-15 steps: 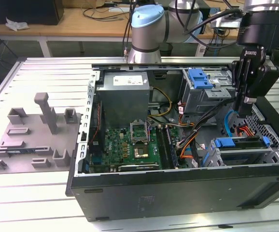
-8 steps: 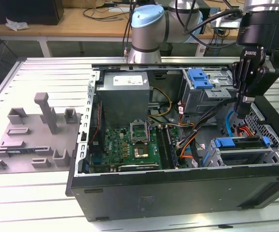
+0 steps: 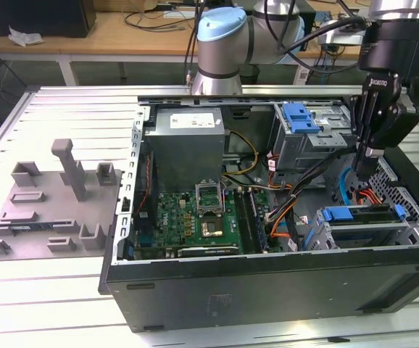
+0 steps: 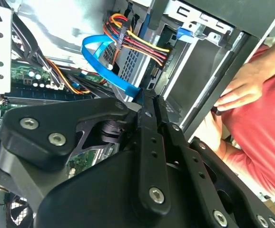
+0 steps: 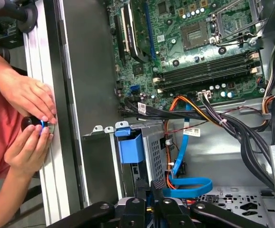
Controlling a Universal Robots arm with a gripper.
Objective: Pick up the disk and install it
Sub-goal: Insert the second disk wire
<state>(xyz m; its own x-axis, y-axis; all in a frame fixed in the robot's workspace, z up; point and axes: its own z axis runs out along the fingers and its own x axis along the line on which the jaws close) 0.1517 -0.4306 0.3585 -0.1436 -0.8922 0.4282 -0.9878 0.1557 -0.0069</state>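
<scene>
In the exterior view my arm reached over an open computer case lying on its side on the slatted metal worktop, and my end effector hung inside the case toward the exterior view's right, just above the grey drive cage with its blue plastic latch. That view also took in the green motherboard, the power supply box, a second cage with a blue latch at the far side, and a grey plastic fixture with upright posts on the worktop well to the exterior view's left of the case.

The wrist views gave what the exterior view could not: a person in a red top beside the case, hands together at its outer edge in the first wrist view and in the second. They also showed a flat blue cable looping near a bundle of coloured wires.

In the second wrist view my fingers stood nearly together with a small gap between them and most likely something held. In the first wrist view they sat just beside the blue cable loop, near the cage latch.

I could not make out the disk with certainty; a flat silver slab with blue edging lay in the near-right cage.
</scene>
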